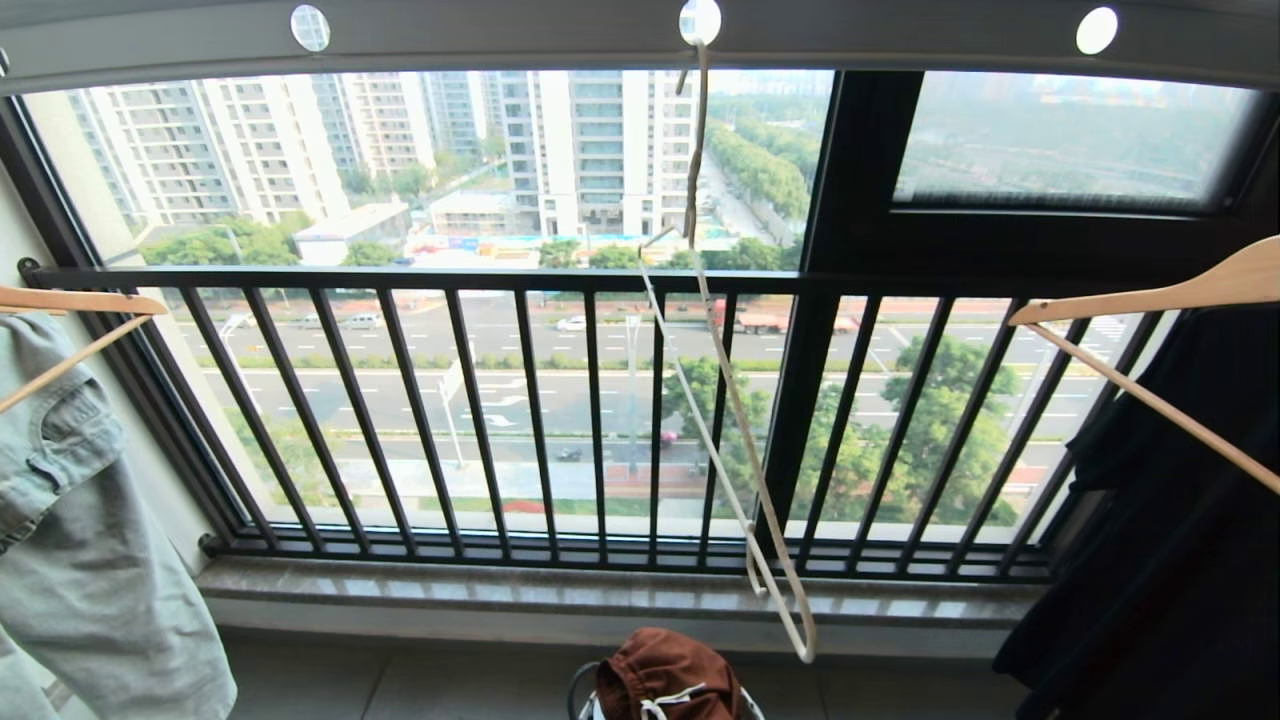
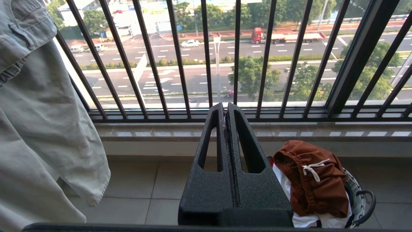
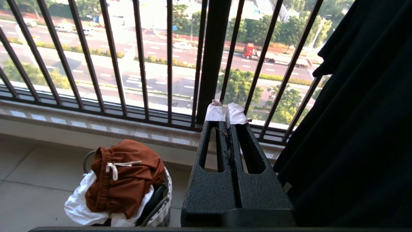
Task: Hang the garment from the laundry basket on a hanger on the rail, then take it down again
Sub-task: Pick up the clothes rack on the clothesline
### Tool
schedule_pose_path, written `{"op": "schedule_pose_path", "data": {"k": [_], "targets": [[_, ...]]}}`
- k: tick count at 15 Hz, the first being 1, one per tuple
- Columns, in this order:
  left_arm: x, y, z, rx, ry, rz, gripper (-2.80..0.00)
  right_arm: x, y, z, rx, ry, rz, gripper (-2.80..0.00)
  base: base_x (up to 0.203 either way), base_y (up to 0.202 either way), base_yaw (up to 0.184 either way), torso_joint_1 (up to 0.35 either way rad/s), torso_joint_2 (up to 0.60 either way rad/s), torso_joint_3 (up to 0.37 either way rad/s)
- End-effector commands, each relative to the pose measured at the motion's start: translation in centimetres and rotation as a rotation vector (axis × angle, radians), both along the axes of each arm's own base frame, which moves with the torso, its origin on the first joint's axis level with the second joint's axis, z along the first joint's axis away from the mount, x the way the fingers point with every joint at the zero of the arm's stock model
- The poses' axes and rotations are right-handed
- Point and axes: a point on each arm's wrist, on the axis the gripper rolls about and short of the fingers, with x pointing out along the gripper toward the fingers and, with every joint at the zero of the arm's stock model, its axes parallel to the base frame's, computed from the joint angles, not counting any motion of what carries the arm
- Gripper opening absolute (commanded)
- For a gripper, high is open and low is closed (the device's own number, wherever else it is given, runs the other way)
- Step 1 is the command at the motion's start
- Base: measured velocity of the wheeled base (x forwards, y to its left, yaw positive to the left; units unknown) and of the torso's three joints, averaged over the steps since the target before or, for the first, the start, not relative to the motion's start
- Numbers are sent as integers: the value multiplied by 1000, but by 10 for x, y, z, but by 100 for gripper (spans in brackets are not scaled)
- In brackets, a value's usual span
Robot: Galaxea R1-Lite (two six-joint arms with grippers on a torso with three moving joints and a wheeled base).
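Note:
The rust-brown garment with a white drawstring lies heaped on top of the small round laundry basket on the tiled floor below the window. A thin cream hanger dangles edge-on by its long hook from a hole in the grey rail overhead, nothing on it. My left gripper is shut and holds nothing, to the left of the garment and basket. My right gripper, its tips wrapped in white tape, is also shut with nothing in it, to the right of the garment. Neither arm shows in the head view.
Pale grey-green jeans hang on a wooden hanger at the left, a black garment on another wooden hanger at the right. A black balustrade and a stone sill run in front of the window. White cloth lies under the shorts.

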Motion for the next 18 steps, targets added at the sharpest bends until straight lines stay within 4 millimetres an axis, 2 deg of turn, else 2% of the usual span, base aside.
{"op": "schedule_pose_path", "data": {"k": [1, 18], "targets": [[0, 0, 0, 0, 1, 1, -280, 0, 0, 0, -1, 1, 1, -280, 0, 0, 0, 0, 0, 0], [0, 0, 0, 0, 2, 1, -280, 0, 0, 0, -3, 1, 0, -280, 0, 0, 0, 0, 0, 0]]}}
